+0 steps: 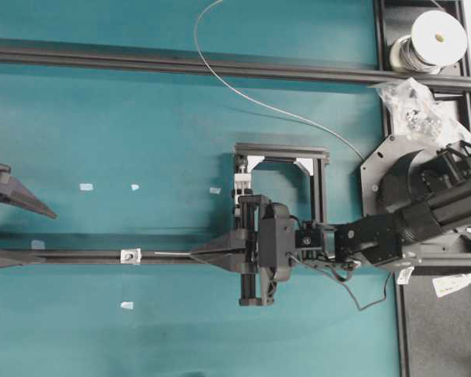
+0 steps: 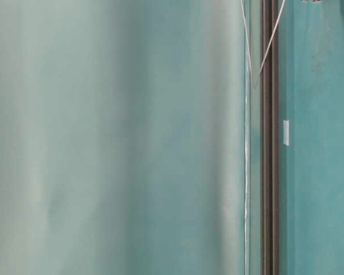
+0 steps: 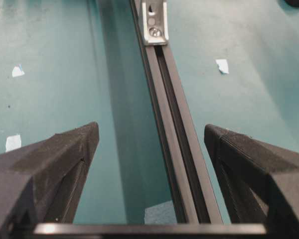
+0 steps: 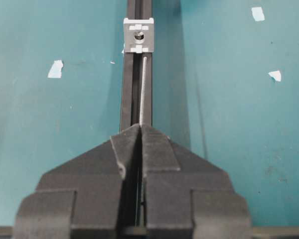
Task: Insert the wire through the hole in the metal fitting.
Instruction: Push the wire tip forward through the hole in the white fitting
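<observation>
Right gripper (image 4: 141,130) clamps the wire (image 4: 143,89), jaws pressed together over the black rail (image 4: 131,94); the straight free end points to 12 o'clock, its tip just short of the fitting (image 4: 138,35) and slightly right of the hole (image 4: 138,36). Left gripper (image 3: 152,139) straddles the same rail, jaws wide apart, holding nothing

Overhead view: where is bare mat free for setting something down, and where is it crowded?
Free: the teal mat between the upper rail and the lower rail, tape scraps only. Crowded: around the right hand, the wire and the metal fitting.
</observation>
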